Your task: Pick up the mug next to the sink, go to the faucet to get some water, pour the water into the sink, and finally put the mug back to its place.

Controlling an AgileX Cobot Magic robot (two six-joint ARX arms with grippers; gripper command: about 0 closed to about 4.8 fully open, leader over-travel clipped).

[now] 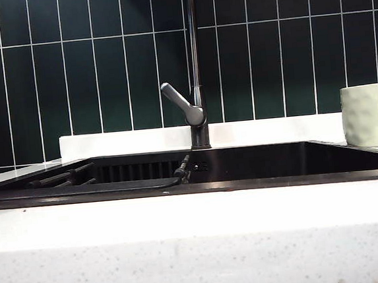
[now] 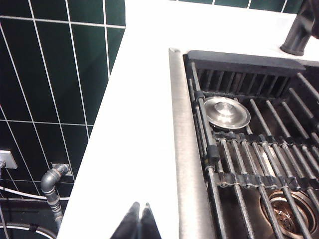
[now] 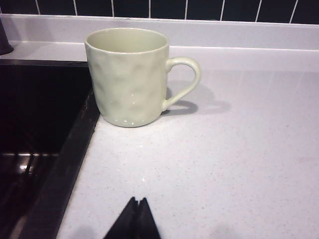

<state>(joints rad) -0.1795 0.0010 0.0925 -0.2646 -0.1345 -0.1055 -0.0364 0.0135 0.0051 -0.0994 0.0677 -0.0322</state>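
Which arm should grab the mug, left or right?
Right. The shut right gripper faces the mug on the counter; the shut left gripper hangs over the counter left of the sink.

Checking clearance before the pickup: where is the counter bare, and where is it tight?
Bare counter lies between the shut right gripper and the mug, and beyond its handle. Left of the sink, another bare strip runs past the shut left gripper. Crowded: sink interior under the black rack, around the faucet.

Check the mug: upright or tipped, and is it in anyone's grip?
Upright. The mug stands on its base on the counter beside the sink, mouth up. Not gripped: the right end effector is shut, short of it.
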